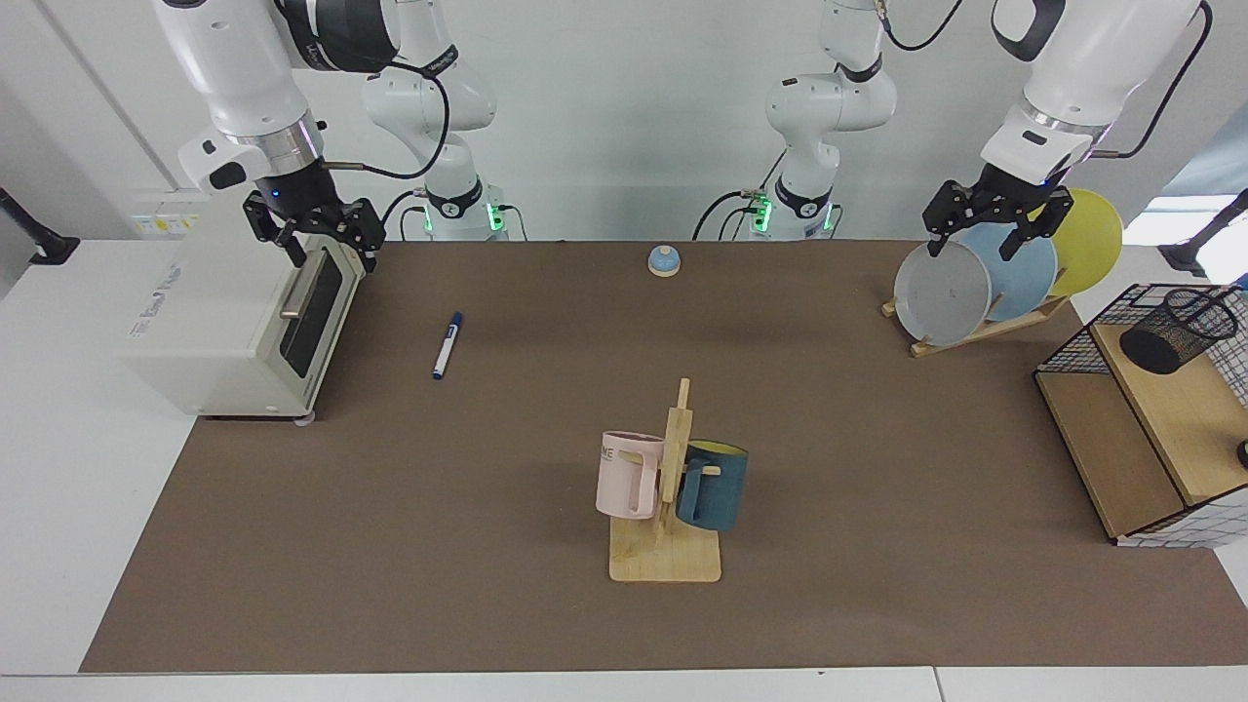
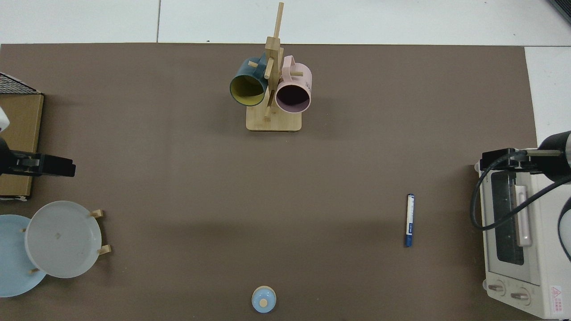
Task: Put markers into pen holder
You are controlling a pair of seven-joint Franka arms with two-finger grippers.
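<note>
**Marker lying loose, both grippers empty**

Lying flat on the brown table mat [image 1: 877,439] is the marker [image 1: 448,345], white barrel with blue cap, apart from everything, nearest the toaster oven [image 1: 234,322]. The pen holder [image 1: 1173,330], black mesh, is sitting tilted on the wooden shelf inside the wire-grid rack [image 1: 1150,419], well apart from the marker. The right gripper [image 1: 322,249] is hovering above the toaster oven's top front edge, fingers spread, holding nothing. The left gripper [image 1: 978,239] is hanging over the plate rack [image 1: 985,327], fingers apart, empty, in front of the grey, blue and yellow plates. Standing mid-table is a wooden mug tree [image 1: 673,487] carrying a pink mug [image 1: 626,475] and a dark blue mug [image 1: 715,485]. A small blue bell [image 1: 664,259] is sitting at the far edge.
</note>
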